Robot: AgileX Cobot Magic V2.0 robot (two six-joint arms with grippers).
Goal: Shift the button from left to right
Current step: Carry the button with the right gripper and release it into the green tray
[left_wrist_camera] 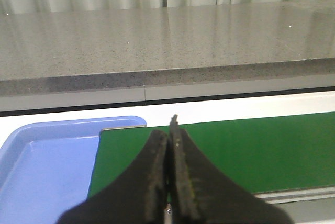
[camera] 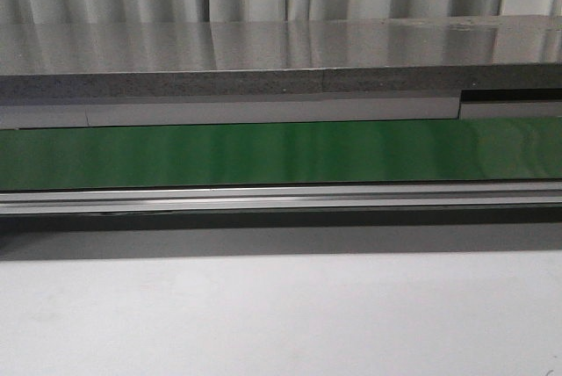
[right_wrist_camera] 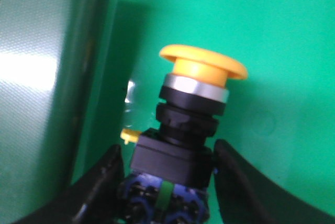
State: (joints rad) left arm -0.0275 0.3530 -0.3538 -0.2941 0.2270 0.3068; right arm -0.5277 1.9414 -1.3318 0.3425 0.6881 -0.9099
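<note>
1. The right gripper [right_wrist_camera: 165, 182] has the button [right_wrist_camera: 183, 145] between its fingers [right_wrist_camera: 102, 182]. The black body sits in the gap and the fingers flank it closely on both sides. Contact looks likely on the right-wrist view, but a firm clamp cannot be confirmed.
2. Button orientation: the yellow-orange cap [right_wrist_camera: 204, 64] points away from the wrist, so the long axis runs out along the gripper's line. A small yellow tab [right_wrist_camera: 128, 135] sticks out on one side of the body.
3. Backdrop behind the button is a green surface [right_wrist_camera: 272, 51]. Whether it is the green conveyor belt [camera: 281, 152] cannot be told.
4. The left gripper [left_wrist_camera: 170, 171] is fully closed with nothing in it, above the belt beside a blue tray [left_wrist_camera: 42, 161].
5. The front view shows no arm and no button, so the button's position along the belt is unknown.
6. Key relation: the button is already at the right arm, not the left. Judgement: the right arm does the placing, cap leading.
</note>
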